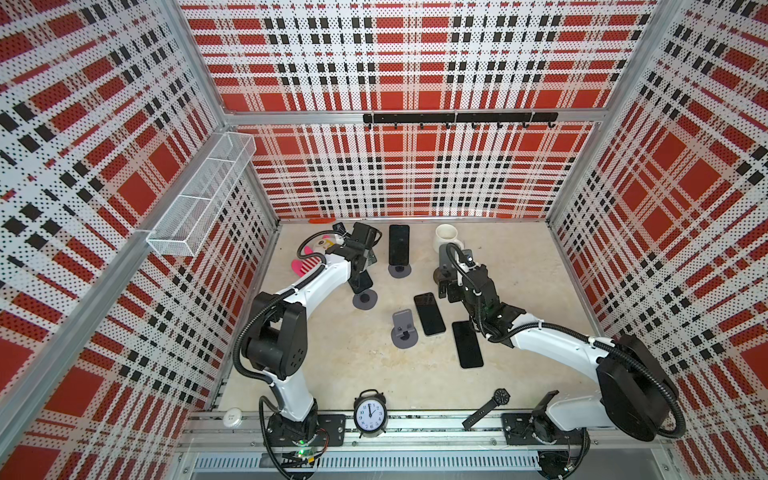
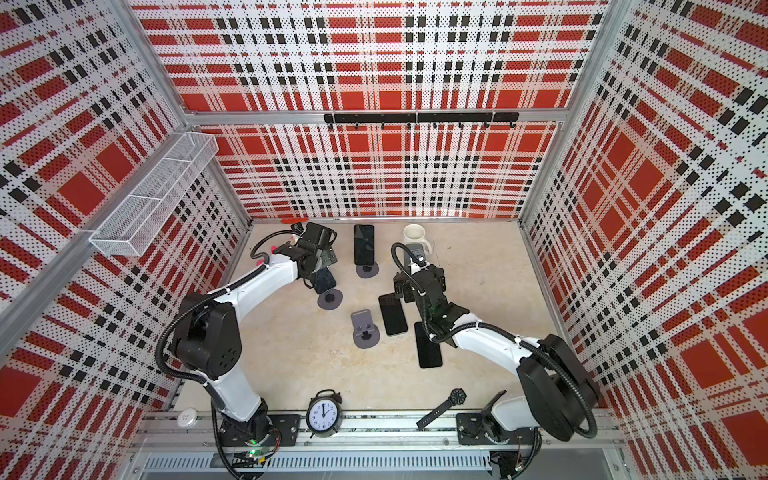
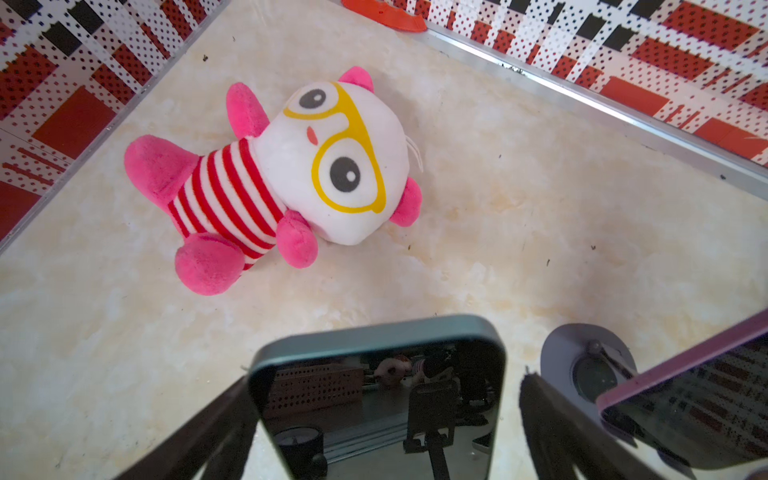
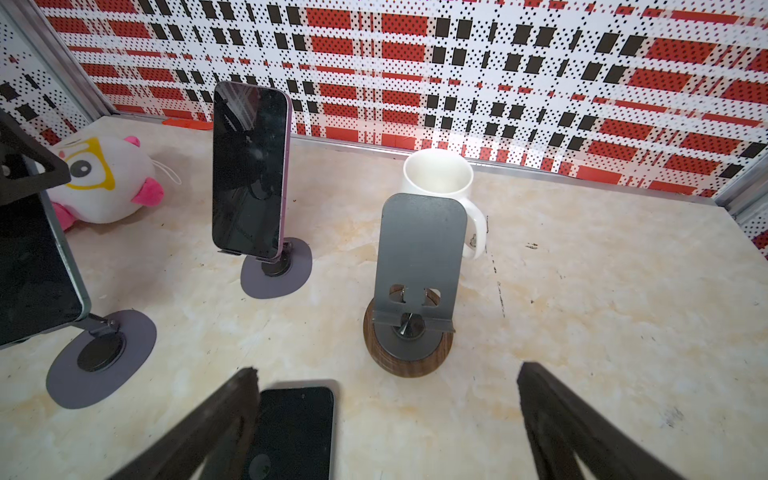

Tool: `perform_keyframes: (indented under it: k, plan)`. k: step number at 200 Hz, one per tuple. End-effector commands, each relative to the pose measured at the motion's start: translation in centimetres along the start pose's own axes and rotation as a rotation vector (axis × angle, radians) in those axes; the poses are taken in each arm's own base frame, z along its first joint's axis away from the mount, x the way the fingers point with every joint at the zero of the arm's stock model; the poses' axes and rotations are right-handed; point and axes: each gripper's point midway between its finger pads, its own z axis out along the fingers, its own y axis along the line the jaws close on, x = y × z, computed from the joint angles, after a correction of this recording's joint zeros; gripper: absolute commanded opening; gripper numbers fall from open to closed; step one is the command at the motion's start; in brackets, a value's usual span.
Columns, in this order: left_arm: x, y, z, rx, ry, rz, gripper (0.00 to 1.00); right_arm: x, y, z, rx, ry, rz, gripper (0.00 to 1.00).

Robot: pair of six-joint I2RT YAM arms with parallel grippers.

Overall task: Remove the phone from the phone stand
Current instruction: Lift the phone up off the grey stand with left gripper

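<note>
Shows the left gripper (image 3: 386,380) spread wide and empty, fingers (image 3: 216,419) flanking the top of the phone (image 3: 374,415), contact not clear. Finds that phone propped on its stand (image 4: 102,357) toward the far left corner of the tabletop (image 1: 340,365), long axis rising from the cradle and leaning back, directly below and between the jaws. Puts the right gripper (image 4: 386,370), equally wide and empty, well apart nearer the middle, above a flat phone (image 4: 295,428). Favours the left arm by nearness. Calls, on this evidence, for a squeeze across the narrow width, then a lift along the long axis, clear of the cradle lip. Notes a second propped phone (image 4: 249,166) just beside, toward the far edge.
</note>
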Motion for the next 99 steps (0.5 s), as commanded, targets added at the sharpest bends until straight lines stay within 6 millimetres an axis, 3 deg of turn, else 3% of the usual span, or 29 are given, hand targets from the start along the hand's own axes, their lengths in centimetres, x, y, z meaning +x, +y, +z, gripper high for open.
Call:
perform_keyframes:
  k: [1, 99]
  plan:
    - [0.2, 0.1, 0.5, -0.004, -0.008, -0.003, 1.0, 0.1, -0.2, 0.1, 0.005, -0.007, 0.008, 1.0]
    - [0.1, 0.1, -0.4, 0.001, -0.022, -0.035, 0.81, 0.4, -0.2, 0.3, 0.012, -0.002, 0.007, 1.0]
